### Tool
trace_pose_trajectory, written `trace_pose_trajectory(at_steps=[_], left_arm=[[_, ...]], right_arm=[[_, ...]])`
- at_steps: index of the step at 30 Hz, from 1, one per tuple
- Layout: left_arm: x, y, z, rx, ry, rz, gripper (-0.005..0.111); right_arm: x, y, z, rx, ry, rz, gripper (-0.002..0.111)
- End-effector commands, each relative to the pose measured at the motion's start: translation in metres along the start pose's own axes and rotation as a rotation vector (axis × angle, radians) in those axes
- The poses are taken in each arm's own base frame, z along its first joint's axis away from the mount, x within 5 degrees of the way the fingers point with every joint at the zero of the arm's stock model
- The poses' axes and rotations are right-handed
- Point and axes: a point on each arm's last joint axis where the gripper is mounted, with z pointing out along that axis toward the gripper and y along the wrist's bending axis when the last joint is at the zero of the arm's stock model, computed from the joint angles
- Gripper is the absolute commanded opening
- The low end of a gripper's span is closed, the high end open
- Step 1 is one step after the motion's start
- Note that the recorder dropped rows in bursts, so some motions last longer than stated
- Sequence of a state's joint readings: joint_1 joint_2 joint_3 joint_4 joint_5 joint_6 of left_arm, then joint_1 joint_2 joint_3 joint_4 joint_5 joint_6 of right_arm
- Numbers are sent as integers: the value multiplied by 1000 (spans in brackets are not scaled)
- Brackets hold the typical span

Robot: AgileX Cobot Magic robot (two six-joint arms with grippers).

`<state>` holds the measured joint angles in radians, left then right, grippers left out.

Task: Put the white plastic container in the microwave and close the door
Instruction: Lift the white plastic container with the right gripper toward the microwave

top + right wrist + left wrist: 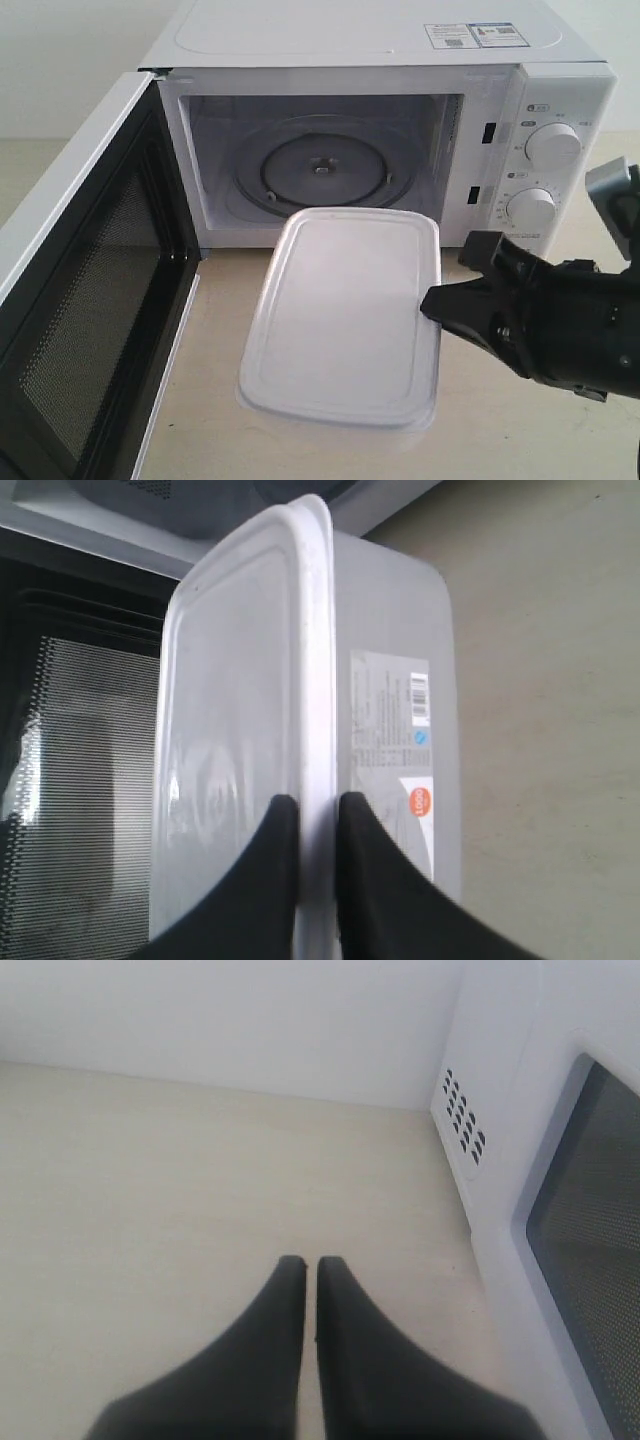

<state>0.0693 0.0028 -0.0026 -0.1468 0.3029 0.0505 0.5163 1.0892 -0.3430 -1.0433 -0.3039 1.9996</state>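
White plastic container: lidded, lower centre of the exterior view, directly before the open cavity of the microwave, with its far edge at the cavity sill. Label with a red mark on its side wall. Right gripper: enters from the right edge, fingers clamped on the lid rim. Door: swung wide at frame left, mesh inner face showing. Glass turntable: inside the cavity, upper centre. Left gripper: fingers drawn nearly together, holding nothing, over the table beside the microwave's side wall.
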Motion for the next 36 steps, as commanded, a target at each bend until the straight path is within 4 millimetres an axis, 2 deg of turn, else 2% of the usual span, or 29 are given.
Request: trace_pose_trajectory(at_steps=[1, 13, 20, 25, 31, 36], left_arm=[[0, 0, 0, -4, -8, -1, 4], [0, 0, 0, -4, -8, -1, 4], [0, 0, 0, -4, -8, -1, 4], [0, 0, 0, -4, -8, -1, 4], [0, 0, 0, -4, -8, -1, 4], [0, 0, 0, -4, -8, -1, 4]], right_arm=[[-1, 7, 1, 71, -24, -83, 0], [-9, 25, 1, 78, -72, -84, 0], [-12, 21, 1, 115, -101, -45, 0], [-17, 16, -1, 189, -141, -140, 0], [-19, 14, -2, 215, -161, -155, 0], [-16, 17, 0, 170, -135, -65, 0]])
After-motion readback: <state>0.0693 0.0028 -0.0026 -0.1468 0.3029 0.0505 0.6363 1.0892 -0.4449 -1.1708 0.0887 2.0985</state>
